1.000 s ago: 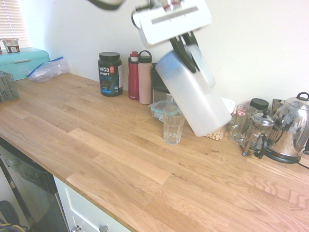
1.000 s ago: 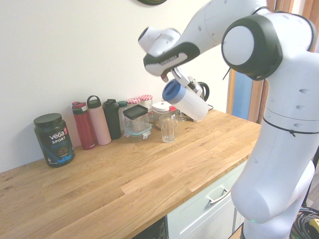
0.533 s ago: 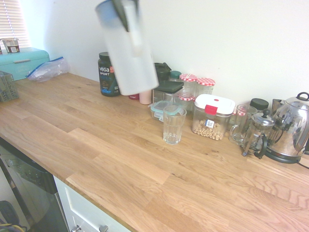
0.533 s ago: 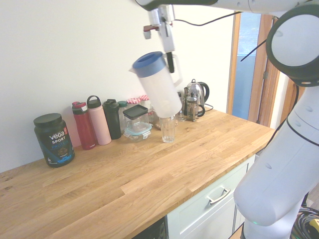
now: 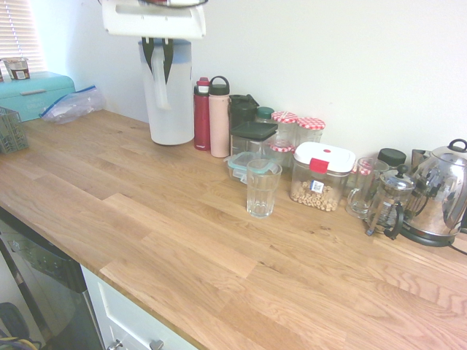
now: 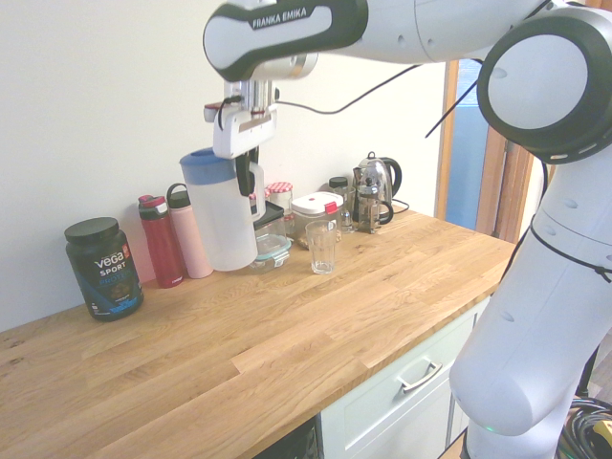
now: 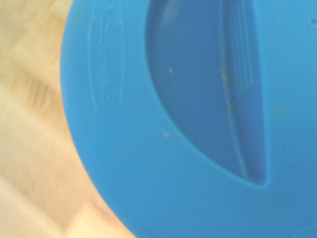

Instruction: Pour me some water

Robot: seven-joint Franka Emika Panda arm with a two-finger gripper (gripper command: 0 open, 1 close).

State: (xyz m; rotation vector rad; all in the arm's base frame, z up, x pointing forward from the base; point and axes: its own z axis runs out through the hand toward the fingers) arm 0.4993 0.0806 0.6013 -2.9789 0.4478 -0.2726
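Gripper (image 6: 251, 164) points down, jaws pinch white handle of water pitcher (image 6: 222, 222). Pitcher upright, hangs right under jaws, bottom well above wooden counter (image 6: 316, 325). Blue lid (image 7: 198, 119) fills wrist view. Empty drinking glass (image 5: 262, 188) stands well apart from pitcher, at 4 o'clock in first exterior view. Red bottle (image 5: 202, 114) and pink bottle (image 5: 220, 117) just beside pitcher, at 3 o'clock.

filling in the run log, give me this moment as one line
end effector: shut on pitcher handle | pitcher: upright, blue lid on | glass: on counter, apart from pitcher
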